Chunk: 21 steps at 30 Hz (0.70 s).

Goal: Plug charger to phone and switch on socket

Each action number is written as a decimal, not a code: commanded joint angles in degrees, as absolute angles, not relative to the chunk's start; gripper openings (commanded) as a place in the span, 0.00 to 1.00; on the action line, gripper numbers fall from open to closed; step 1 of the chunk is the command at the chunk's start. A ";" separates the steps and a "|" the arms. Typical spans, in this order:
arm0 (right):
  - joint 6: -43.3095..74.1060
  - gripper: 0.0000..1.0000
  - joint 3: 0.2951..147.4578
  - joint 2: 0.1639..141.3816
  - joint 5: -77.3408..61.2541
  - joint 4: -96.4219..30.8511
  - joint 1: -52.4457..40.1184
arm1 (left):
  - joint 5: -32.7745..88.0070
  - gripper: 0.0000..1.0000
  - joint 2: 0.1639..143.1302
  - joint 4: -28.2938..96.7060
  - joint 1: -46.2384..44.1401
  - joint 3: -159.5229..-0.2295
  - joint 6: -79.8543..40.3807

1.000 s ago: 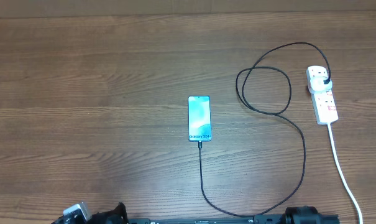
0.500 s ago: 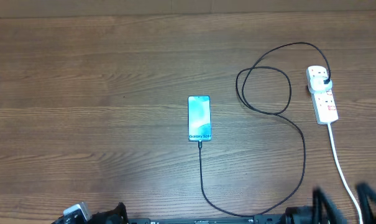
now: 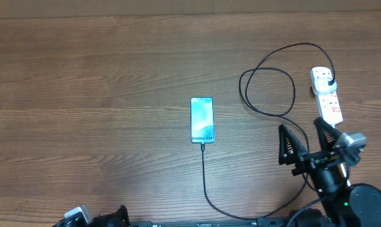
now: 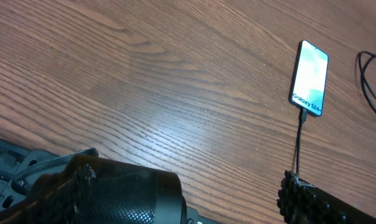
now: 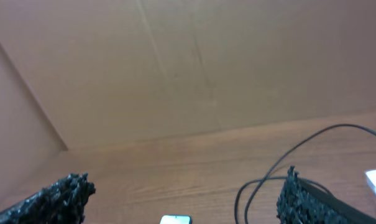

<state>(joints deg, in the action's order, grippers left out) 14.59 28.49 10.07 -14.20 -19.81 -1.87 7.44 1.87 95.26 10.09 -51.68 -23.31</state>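
The phone lies flat mid-table, its cyan screen lit. The charger cable has its small connector in the phone's near end. It loops right to a white plug seated in the white socket strip. My right gripper is open and empty, just near-left of the strip, above the cable. In the right wrist view the gripper shows spread fingers, the cable loop and the phone's top. My left gripper is open low at the near edge; the phone lies far ahead of it.
The strip's thick white cord runs toward the near right edge, partly under my right arm. A plain brown wall stands behind the table. A black arm base sits between the left fingers.
My right arm has come from the near right edge into view and moved forward toward the socket strip, fingers open. The phone, the cable and the left arm have not moved.
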 commanded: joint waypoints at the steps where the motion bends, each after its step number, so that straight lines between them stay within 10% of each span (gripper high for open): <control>1: 14.50 1.00 23.22 5.98 -16.16 -14.68 -1.91 | 7.92 1.00 1.21 95.77 9.72 -51.48 -22.26; 21: 14.52 1.00 3.62 0.21 -9.32 -1.61 -1.89 | 7.92 1.00 1.21 95.77 9.72 -51.48 -22.26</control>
